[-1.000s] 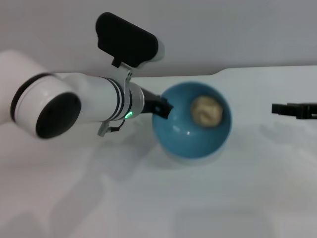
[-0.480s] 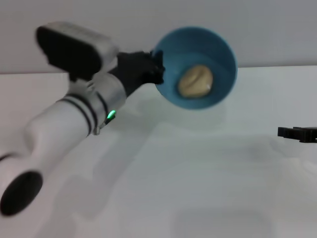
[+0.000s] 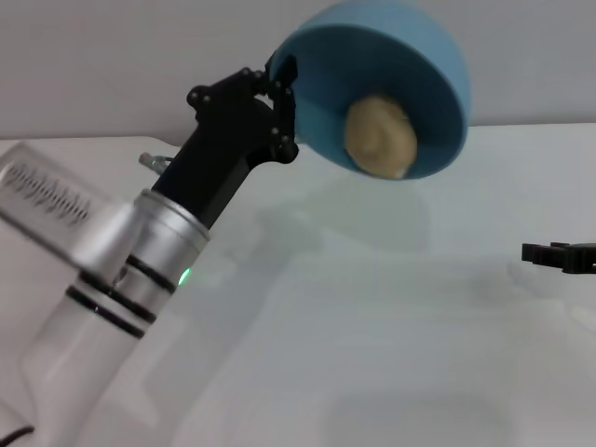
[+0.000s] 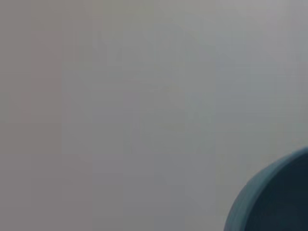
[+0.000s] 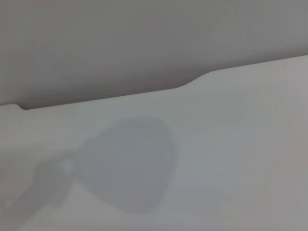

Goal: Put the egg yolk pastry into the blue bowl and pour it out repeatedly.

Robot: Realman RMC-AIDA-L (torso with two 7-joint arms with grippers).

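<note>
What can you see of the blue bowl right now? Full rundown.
The blue bowl is round, smooth and light blue, with a plain rim and a slightly darker inside; it looks like plastic or glazed ware. It is lifted off the white table and tipped steeply, its opening facing the camera and downward. The left gripper pinches its rim on the robot's left side. The tan pastry sits inside against the lower wall, near the rim, not yet out. The left wrist view shows only an edge of the bowl.
</note>
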